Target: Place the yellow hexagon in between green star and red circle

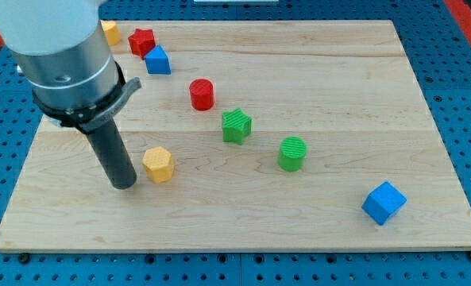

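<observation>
One yellow hexagon (158,164) sits just right of my tip (125,185)! No jaws here. Green star (237,125) and red circle (202,94) wait up-right.

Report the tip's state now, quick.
My tip: no hand fitted, holds nothing; rests on the board just to the view's left of the yellow hexagon.

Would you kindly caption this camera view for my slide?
My tip rests left of the yellow hexagon, below-left of red circle and green star.

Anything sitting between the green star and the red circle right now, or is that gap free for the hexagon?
Nothing lies between green star and red circle: the camera view shows only bare wood there.
</observation>
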